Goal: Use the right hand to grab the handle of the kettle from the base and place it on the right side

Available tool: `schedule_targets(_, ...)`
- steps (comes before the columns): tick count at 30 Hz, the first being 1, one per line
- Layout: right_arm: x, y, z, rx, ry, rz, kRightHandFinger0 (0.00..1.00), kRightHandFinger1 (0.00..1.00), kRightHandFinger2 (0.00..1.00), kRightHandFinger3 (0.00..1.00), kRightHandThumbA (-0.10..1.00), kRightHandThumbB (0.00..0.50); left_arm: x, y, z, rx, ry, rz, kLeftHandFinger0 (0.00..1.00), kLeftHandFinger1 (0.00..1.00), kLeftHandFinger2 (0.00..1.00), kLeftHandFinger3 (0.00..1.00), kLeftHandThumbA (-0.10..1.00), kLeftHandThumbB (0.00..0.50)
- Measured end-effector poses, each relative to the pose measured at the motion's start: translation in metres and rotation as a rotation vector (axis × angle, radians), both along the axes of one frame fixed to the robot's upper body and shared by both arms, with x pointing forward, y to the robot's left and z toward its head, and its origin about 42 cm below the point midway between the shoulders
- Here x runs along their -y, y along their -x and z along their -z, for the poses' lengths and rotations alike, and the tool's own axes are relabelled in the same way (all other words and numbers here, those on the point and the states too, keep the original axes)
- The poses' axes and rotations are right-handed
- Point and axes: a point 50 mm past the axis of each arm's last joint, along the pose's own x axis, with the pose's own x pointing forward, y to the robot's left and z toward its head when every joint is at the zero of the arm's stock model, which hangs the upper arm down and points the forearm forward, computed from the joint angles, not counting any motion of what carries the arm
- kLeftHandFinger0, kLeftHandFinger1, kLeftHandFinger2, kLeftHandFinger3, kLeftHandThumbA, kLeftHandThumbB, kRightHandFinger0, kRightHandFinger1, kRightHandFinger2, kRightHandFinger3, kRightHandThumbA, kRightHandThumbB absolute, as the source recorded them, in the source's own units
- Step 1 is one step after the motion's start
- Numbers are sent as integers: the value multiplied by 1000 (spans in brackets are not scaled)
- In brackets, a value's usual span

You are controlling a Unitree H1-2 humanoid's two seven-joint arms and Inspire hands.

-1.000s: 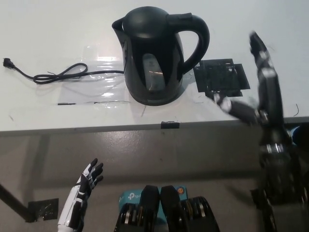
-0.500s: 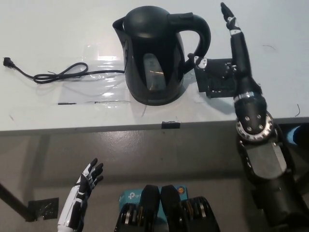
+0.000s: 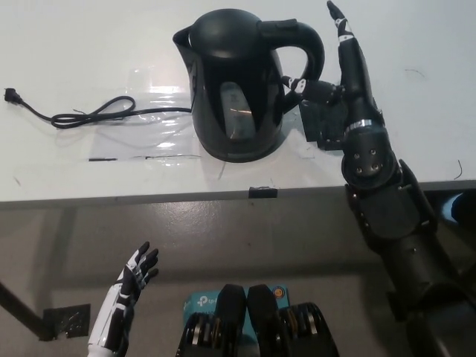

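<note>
Reaching over the white table (image 3: pixel 67 44), right hand (image 3: pixel 338 71) spread wide beside the kettle (image 3: pixel 238 82), fingers apart and nothing gripped, thumb tip poking just under the handle (image 3: pixel 309 56). Sat upright on its base, that kettle, power cord (image 3: pixel 97 114) trailing off to the left. Hung low below the table edge, left hand (image 3: pixel 130 286), open and empty.

Bright, even light on the white table (image 3: pixel 89 52), dimmer floor below the right hand (image 3: pixel 346 74); faint glare on the kettle (image 3: pixel 238 82) left of it; focus sharp, no motion blur
</note>
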Motion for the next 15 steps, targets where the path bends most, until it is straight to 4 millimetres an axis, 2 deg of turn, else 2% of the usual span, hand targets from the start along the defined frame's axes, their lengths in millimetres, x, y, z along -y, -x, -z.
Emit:
schedule_targets(9,-5,-9,-5,16,18,20,1000,1000,1000,1000,860,233,0,-1,-1,6,6,-1,1000,1000,1000,1000,1000,500)
schedule_targets(15,-8,-13,-11,37,24,31,1000,1000,1000,1000,858,236,-1,-2,-2,11,7,-1,1000,1000,1000,1000,1000,500)
